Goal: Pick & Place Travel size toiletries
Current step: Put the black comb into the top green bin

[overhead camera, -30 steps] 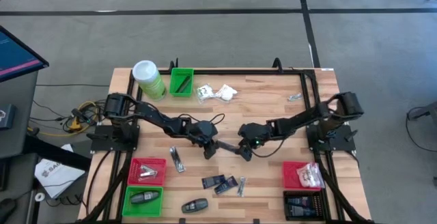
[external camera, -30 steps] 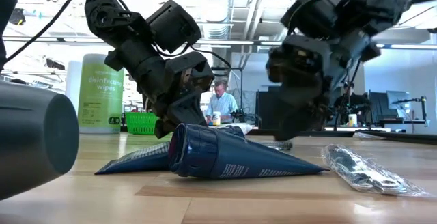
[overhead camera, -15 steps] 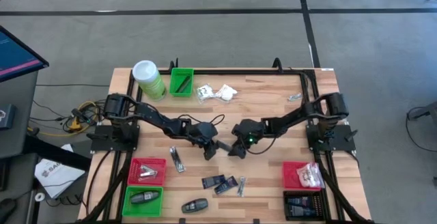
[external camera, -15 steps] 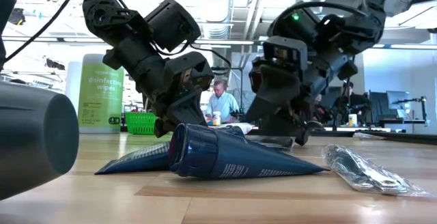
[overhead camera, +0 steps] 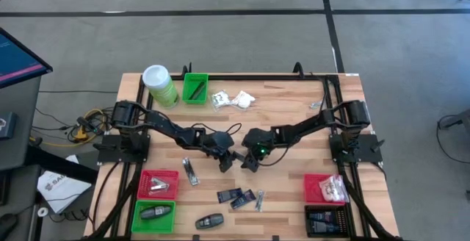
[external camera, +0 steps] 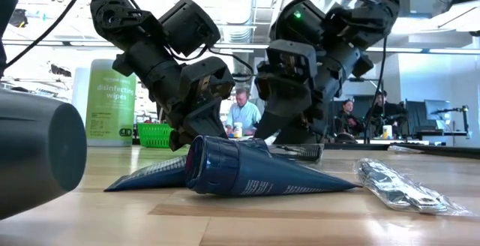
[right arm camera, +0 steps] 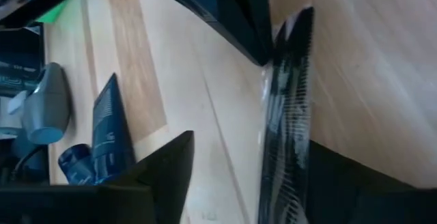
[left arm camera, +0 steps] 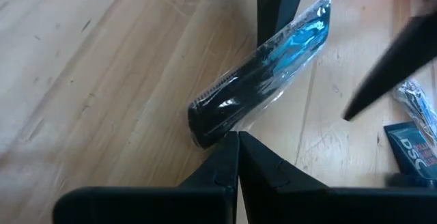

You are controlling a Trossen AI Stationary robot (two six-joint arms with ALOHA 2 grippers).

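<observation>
Grippers meet mid-table over a clear-wrapped black comb (left arm camera: 256, 80).
L gripper (overhead camera: 226, 163) has fingers pressed together, tips at one end of the comb; R gripper (overhead camera: 248, 162) has fingers apart, straddling the comb w/o clamping it. Blue packets (overhead camera: 230, 195) lie nearer the front edge, white sachets (overhead camera: 241, 99) near the back by the green bin (overhead camera: 195, 89); bare wood between comb & sachets.

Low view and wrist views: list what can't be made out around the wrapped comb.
- Wrapped comb: low view, almost all hidden behind the blue tube.
- Comb's one end: right wrist view, cut off by the picture's bottom edge.
- Right end effector: whether its fingers touch the comb is unclear in every view.
</observation>
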